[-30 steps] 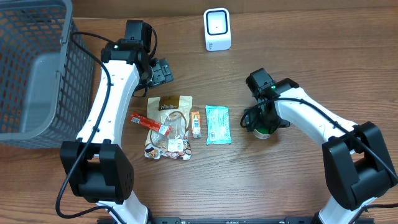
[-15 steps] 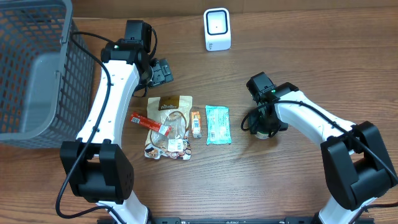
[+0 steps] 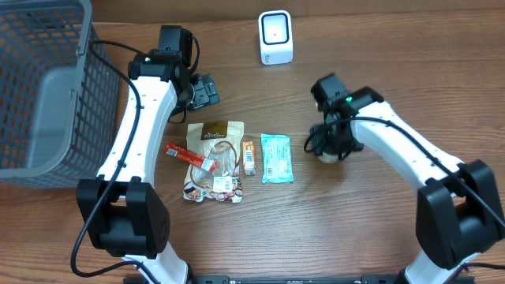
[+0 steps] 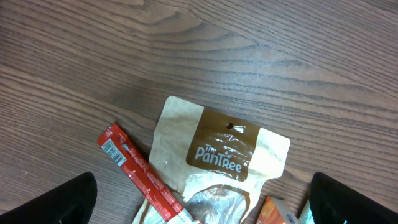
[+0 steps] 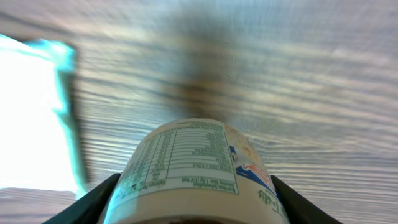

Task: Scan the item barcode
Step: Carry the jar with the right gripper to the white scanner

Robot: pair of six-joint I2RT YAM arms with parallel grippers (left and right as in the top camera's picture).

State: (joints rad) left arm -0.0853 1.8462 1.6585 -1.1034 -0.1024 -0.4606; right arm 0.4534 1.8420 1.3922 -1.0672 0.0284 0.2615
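At centre right of the overhead frame the right gripper (image 3: pixel 331 147) is pinching the white cylindrical printed tub (image 5: pixel 196 163), likely needing a firm, level carry with its barcode facing the white boxy scanner (image 3: pixel 275 37) at upper centre

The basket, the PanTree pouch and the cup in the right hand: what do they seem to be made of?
Basket: probably plastic, matte grey, moulded grid walls.
PanTree pouch: paper-look beige film with a glossy wrinkled brown patch.
Cup: plastic or coated paper, smooth with printed label; the look leaves it open.
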